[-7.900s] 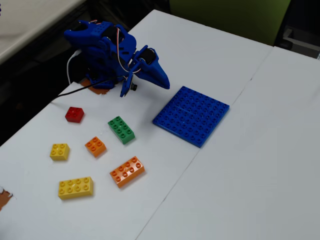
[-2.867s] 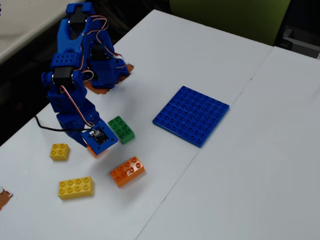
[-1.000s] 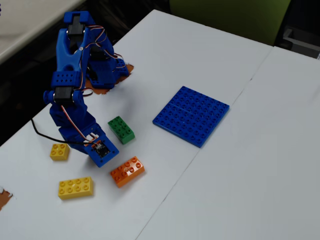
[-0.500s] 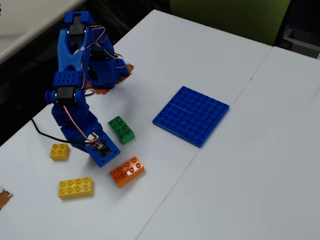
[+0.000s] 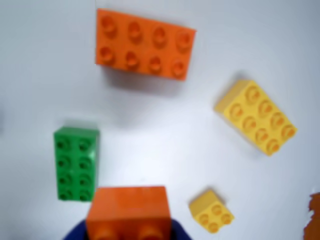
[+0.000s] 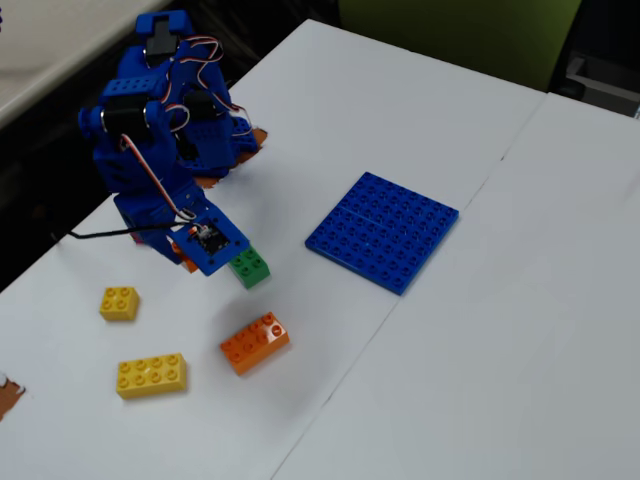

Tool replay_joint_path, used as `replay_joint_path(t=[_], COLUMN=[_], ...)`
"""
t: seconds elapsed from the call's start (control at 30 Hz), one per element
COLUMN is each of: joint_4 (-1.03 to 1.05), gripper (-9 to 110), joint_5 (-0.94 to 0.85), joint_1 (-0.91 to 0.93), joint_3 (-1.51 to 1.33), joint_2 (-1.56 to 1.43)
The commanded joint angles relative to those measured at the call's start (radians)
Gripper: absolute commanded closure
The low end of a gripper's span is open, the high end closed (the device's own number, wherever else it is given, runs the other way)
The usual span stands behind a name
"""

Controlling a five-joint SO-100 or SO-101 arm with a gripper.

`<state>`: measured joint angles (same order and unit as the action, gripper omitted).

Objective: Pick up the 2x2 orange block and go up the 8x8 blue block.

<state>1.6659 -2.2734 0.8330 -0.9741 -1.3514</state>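
Here the gripper (image 5: 129,235) clasps the 2x2 orange block (image 5: 127,212) (unlettered).

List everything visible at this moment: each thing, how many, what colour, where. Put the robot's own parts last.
2x2 orange block: one, orange, at the bottom edge of the wrist view, between the blue gripper parts, apparently held; hardly visible in the fixed view.
8x8 blue block: one, blue, flat on the table, right of the arm in the fixed view.
long orange brick: one, orange, eight studs, in front of the arm.
long yellow brick: one, yellow, eight studs, near the front left.
small yellow brick: one, yellow, four studs, left.
green brick: one, green, partly under the gripper.
table: one, white.
arm: one, blue.
gripper: one, blue.
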Motion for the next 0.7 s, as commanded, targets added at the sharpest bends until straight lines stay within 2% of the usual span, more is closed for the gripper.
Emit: replay_joint_path(t=[0.0, 0.67], joint_4=[0.026, 0.061], gripper=[101, 101], joint_5=[0.067, 0.541], joint_1=[-0.075, -0.565], joint_3=[0.063, 0.202], joint_2=[-0.092, -0.081])
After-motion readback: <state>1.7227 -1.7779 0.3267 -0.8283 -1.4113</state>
